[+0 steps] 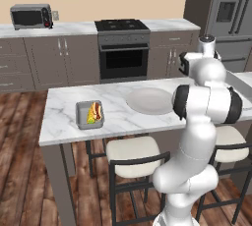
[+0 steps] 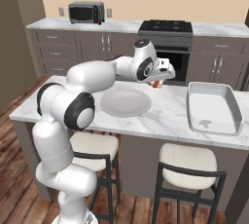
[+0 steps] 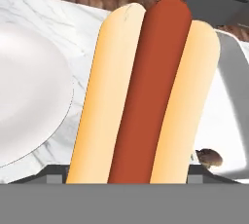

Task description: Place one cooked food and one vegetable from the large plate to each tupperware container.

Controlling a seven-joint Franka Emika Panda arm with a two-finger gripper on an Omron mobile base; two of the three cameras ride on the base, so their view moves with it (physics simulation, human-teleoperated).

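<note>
The pincer is clenched on a hot dog, whose bun and sausage show close in the hand view. Beside it lie the large plate and a white tray holding a mushroom. The left base view alone shows the tupperware container, well away past the plate, holding corn and another hot dog.

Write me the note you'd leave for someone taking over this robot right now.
Gripper: shut on a hot dog, red sausage in a tan bun, held beside the plate.
Wide round pale plate: bare.
Small grey rectangular container: holds a yellow corn cob plus a reddish food; looks done.
Big white rectangular container: holds one small brown item.
Left: put the hot dog in the white container.
</note>
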